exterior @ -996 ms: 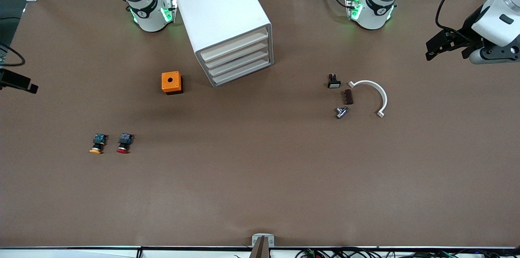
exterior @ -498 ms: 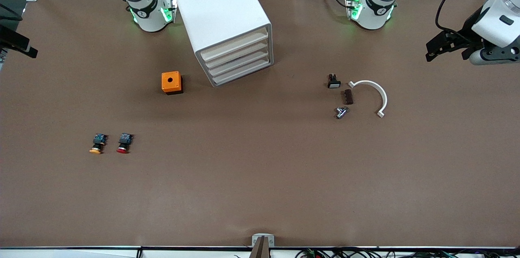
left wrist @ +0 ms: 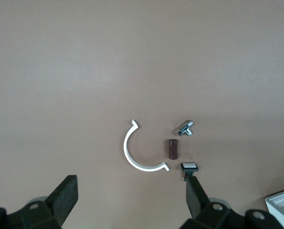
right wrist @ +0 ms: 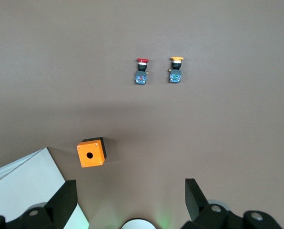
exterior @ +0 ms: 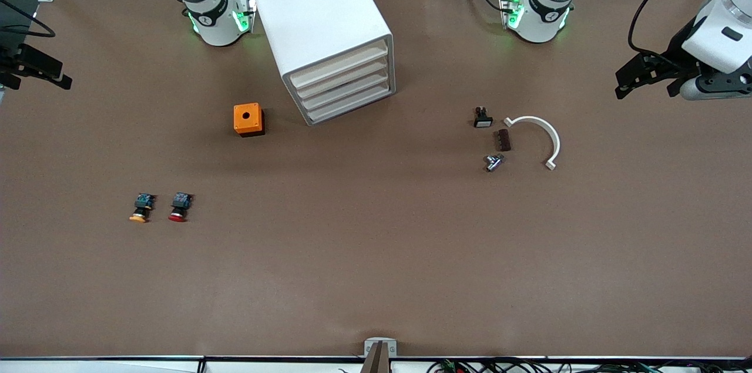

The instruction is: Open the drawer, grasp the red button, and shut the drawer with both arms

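Both pincers are hanging wide and empty: the left pincer (exterior: 637,76) over the left arm's end of the surface (exterior: 376,279), the right pincer (exterior: 44,70) over the right arm's end. The drawer (exterior: 336,65) is sitting shut, topmost in the white cabinet (exterior: 311,9); it is looking light, rigid and slick, with only a thin front lip to hook. The button (exterior: 178,207) is lying on its side, nearer the front camera than the orange cube (exterior: 247,119), just beside its yellow-capped twin (exterior: 141,209). It is probably light, hard and prone to rolling, so gripping across the black body looks best.

The right gripper (exterior: 41,70) is cut off by the front view's edge. The cabinet (right wrist: 27,183) is only partly shown in both wrist views.
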### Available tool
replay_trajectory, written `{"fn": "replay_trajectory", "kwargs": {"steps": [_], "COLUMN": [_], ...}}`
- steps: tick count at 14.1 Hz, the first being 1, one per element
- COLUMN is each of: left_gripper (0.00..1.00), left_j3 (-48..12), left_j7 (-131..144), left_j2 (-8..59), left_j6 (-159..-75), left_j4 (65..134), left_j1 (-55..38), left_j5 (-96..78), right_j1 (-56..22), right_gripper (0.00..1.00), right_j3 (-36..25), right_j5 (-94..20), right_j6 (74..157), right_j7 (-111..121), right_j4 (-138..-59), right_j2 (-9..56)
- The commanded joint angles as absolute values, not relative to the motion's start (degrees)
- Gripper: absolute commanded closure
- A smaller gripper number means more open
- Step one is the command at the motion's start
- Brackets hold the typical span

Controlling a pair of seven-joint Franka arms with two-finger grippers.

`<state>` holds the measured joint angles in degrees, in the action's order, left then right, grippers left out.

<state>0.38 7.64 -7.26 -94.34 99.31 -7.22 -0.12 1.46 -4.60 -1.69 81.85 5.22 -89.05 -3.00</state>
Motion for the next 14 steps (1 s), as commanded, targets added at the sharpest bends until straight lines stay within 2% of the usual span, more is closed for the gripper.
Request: {"fn": "replay_trajectory", "kwargs": {"steps": [1, 8, 14], "left_gripper": [0.00, 0.00, 0.00], "left_j3": [-0.1, 0.0, -0.3], "left_j7": [5.8, 6.1, 5.7], "left_j2": [-7.0, -6.9, -4.6], "left_j6": [-94.4, -93.4, -86.9], "left_j4": [98.2, 96.9, 92.7], "left_j1": [-6.4, -6.2, -6.6], "left_j5": [0.9, 0.9, 3.1], "right_j1": [1.1, 0.1, 0.0], "right_gripper": [0.00, 0.00, 0.00], "right_j3": [-4.7, -4.7, -4.7], "right_j5": [-0.7, -0.7, -0.6], "right_j6": [83.1, 83.1, 83.2], "right_j7": [6.5, 6.5, 6.6], "right_j4": [-92.0, -92.0, -92.0], "right_j2": [-5.6, -5.6, -5.5]}}
